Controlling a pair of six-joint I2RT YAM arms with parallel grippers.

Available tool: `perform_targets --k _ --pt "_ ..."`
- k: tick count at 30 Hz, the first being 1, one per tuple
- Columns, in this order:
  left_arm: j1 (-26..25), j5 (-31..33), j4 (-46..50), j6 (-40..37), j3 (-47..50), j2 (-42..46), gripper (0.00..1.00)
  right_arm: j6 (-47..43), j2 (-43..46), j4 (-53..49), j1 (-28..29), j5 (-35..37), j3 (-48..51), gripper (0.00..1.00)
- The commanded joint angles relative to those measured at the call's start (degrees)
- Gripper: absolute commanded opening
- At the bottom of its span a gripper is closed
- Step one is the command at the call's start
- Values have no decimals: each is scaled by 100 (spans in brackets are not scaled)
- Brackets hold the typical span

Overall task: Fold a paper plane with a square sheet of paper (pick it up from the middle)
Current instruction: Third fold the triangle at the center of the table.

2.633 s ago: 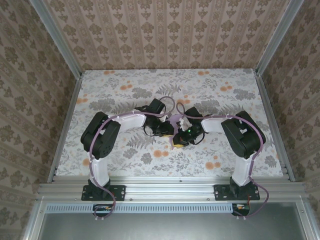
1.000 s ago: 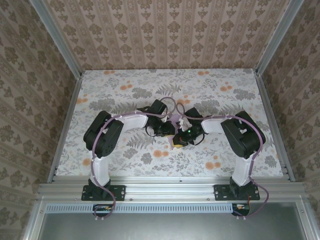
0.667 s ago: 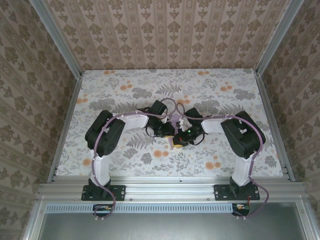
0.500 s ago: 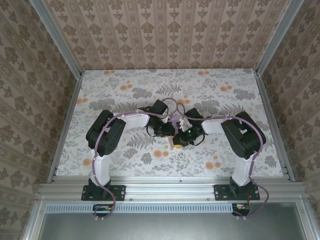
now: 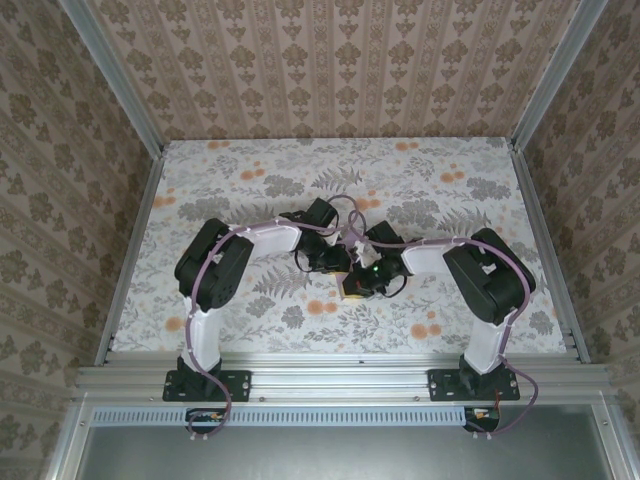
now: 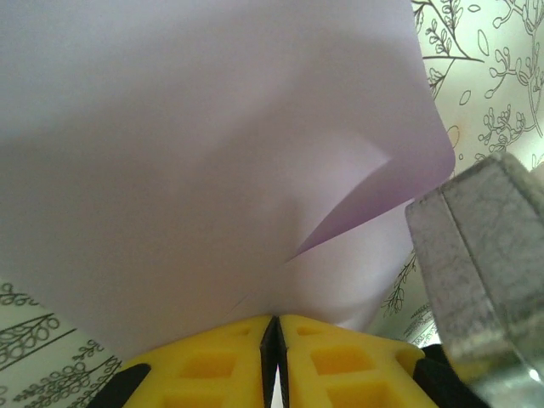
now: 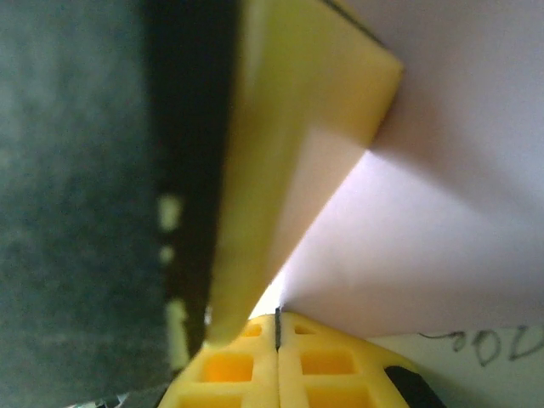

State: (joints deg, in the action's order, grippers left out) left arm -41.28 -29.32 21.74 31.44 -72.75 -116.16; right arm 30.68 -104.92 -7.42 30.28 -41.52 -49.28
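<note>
With the left tool (image 6: pixel 274 327) and right tool (image 7: pixel 277 319) both pinching closed on the square sheet of paper (image 6: pixel 212 153), holding it bowed over the tabletop (image 6: pixel 493 85). Risking tearing or stray creasing if pulling apart; slipping if loosening.

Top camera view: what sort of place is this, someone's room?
Probably a purpose-built robot test booth, not a home: aluminium frame rails edge patterned walls, and a left arm and right arm are bolted at the floral table's near edge.
</note>
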Motion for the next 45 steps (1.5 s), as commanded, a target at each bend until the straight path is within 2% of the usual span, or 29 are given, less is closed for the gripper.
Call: perform_targets --k 1,7,13,17,21,25,29,45 --pt "-46 1016 538 -191 312 -732 18 123 22 -448 240 107 175 9" --pt "-40 1009 550 -239 316 -794 18 232 38 -470 499 143 94 9" --pt "-47 966 524 -266 301 -781 18 394 328 -390 523 -28 84 9" --pt "-46 955 517 -292 321 -765 18 788 537 236 295 -438 255 9" --pt "-36 957 481 -305 407 -704 18 967 901 471 -123 -540 362 8" --pt "-38 929 429 -305 463 -654 17 790 1085 126 -577 -228 310 8" --pt "-34 928 410 -305 464 -610 18 773 884 126 -747 -100 229 8" --pt "-42 1016 450 -341 533 -541 17 606 -179 203 -778 165 -389 8"
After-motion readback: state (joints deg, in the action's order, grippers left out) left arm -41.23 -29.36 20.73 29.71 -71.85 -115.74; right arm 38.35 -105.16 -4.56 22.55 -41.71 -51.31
